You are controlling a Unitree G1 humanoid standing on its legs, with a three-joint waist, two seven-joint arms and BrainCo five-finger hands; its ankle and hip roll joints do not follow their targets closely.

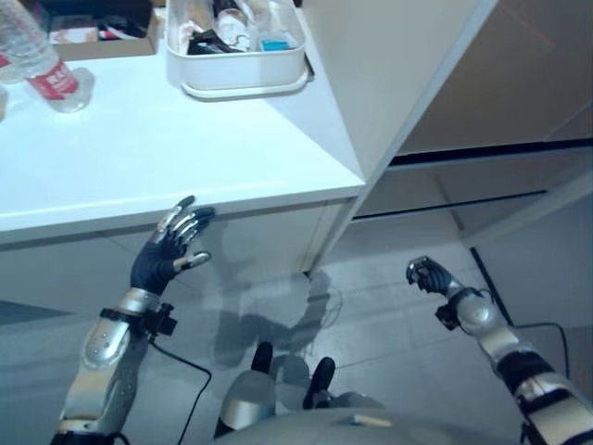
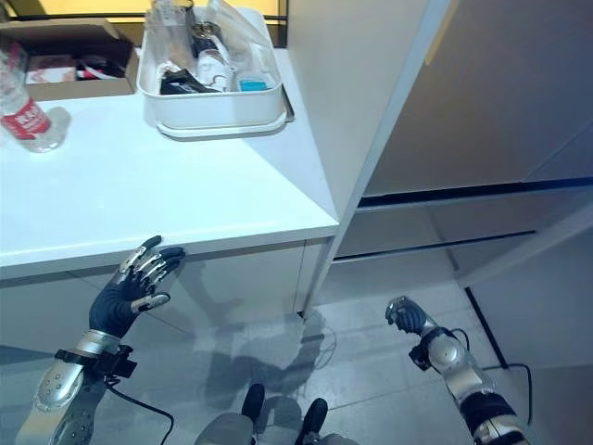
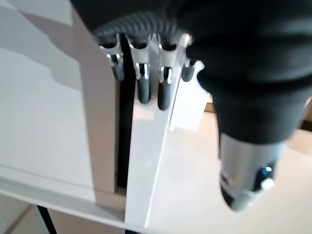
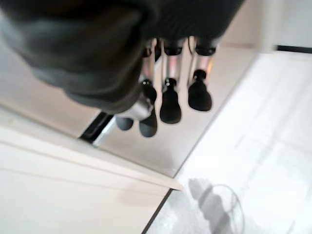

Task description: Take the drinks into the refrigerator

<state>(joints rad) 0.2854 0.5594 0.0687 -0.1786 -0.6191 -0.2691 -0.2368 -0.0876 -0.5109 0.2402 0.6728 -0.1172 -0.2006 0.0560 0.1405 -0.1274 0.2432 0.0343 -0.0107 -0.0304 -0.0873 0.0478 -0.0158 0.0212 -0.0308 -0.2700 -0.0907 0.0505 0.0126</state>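
Left hand is raised w/ fingers straight and spread, tips right at the front edge of the white tabletop; can't tell if they touch it, and it holds nothing. Left wrist view shows the same: fingers extended beside the tabletop's edge, thumb apart, nothing in the palm. Right hand hangs low over the grey floor, well apart from the tabletop, fingers curled in w/ nothing between them; right wrist view shows the dark fingertips bent down toward the palm, empty. The drink, a clear plastic bottle w/ a red label, stands at the far left of the tabletop, well away from both hands. Near the tabletop's back right sits a white bin holding mixed small items, too jumbled to tell apart. A brown cardboard box lies behind, btwn bottle and bin. A tall white panel rises at the tabletop's right end, just beside the bin.
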